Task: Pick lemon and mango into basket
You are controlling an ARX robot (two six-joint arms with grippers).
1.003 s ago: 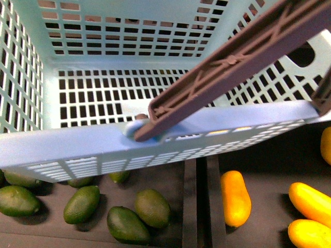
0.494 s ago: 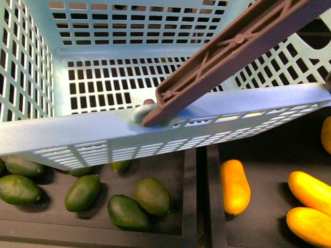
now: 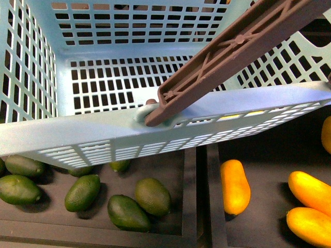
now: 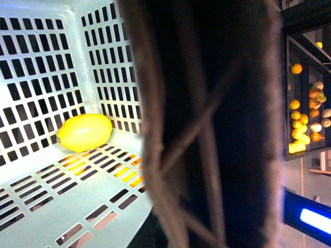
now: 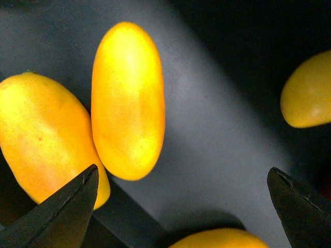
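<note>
The pale teal basket (image 3: pixel 103 135) hangs close to the camera and fills the upper front view. Its brown handle (image 3: pixel 232 51) slants across it. My left gripper is shut on that handle (image 4: pixel 207 124), which fills the left wrist view and hides the fingers. The lemon (image 4: pixel 84 132) lies on the basket's slotted floor in a corner. Four mangoes (image 3: pixel 235 186) lie in the black tray at lower right. My right gripper (image 5: pixel 183 206) is open just above that tray. One mango (image 5: pixel 128 98) and a second mango (image 5: pixel 44 134) lie beside its fingertip (image 5: pixel 62 212).
Dark green oval fruits (image 3: pixel 83 192) lie in the left black tray under the basket. A raised divider (image 3: pixel 199 206) separates the two trays. Two more yellow-orange fruits (image 5: pixel 307 93) lie around the right gripper. Distant shelves with fruit (image 4: pixel 305 124) show in the left wrist view.
The basket has swung a little: the right end of its near wall has risen and the handle's pivot has shifted right. Over the last half second it hardly moves.
</note>
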